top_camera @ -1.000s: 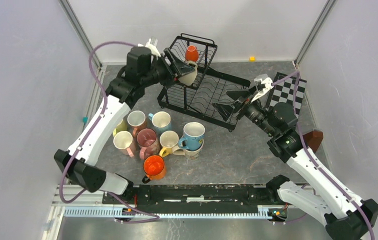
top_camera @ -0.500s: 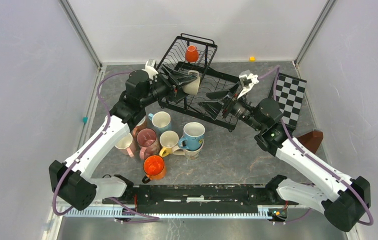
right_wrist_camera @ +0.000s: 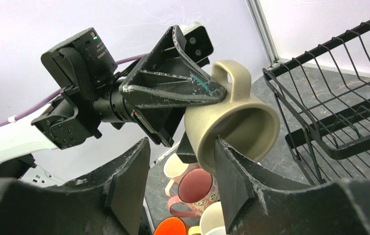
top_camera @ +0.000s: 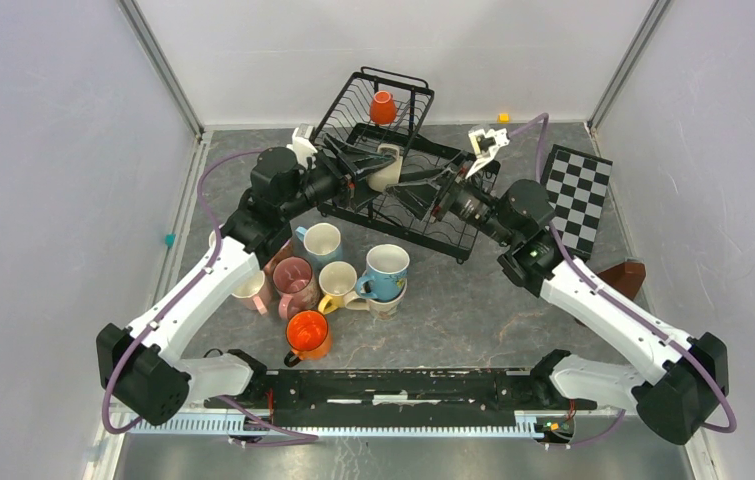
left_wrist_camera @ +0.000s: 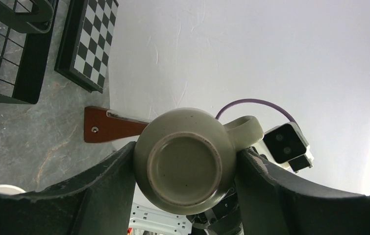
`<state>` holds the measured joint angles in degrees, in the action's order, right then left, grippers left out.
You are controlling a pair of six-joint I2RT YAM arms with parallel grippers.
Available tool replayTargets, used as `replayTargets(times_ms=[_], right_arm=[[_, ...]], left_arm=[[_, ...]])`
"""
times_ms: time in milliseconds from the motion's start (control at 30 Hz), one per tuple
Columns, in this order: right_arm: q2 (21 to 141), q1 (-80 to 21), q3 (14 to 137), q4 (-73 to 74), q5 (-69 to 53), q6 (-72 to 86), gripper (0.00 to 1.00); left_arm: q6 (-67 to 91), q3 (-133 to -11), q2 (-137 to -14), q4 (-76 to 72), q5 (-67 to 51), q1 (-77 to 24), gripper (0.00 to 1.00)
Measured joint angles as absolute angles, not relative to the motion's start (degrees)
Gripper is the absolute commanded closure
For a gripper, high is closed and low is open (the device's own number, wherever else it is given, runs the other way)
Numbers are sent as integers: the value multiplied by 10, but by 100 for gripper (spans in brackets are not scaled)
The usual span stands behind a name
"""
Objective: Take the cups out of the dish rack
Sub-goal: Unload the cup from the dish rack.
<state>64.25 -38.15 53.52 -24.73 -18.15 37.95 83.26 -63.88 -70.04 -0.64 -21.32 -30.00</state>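
A beige cup (top_camera: pixel 386 164) hangs on its side over the lower tray of the black wire dish rack (top_camera: pixel 440 222). My left gripper (top_camera: pixel 371 163) is shut on its body, with the base (left_wrist_camera: pixel 185 165) squeezed between both fingers. My right gripper (right_wrist_camera: pixel 183 181) stands open at the cup's mouth (right_wrist_camera: pixel 236 122). One right finger (right_wrist_camera: pixel 234 181) overlaps the rim and the other stays clear of the cup. An orange cup (top_camera: pixel 382 106) sits upside down in the raised upper basket. Several cups (top_camera: pixel 325 275) of mixed colours stand on the table in front of the rack.
A black-and-white checkered board (top_camera: pixel 575 188) lies to the right of the rack. A brown wedge-shaped block (top_camera: pixel 623 276) sits near the right wall. Grey enclosure walls close in on three sides. The cluster of cups fills the floor between the rack and the left arm's base.
My left arm carried the beige cup toward the front of the table over the lower tray. My right arm swung left to the cup's mouth, and its jaws narrowed.
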Motion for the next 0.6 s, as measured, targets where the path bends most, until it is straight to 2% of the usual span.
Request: replayTargets(times_ms=[200,600], right_arm=[[659,-382,553,-243,-184,383,45],[689,-389,571,-243,-193,387,61]], left_arm=[[838,-638,-699,-11,-216,-300,78],[847,-633,-691,-23,-217,-306,78]])
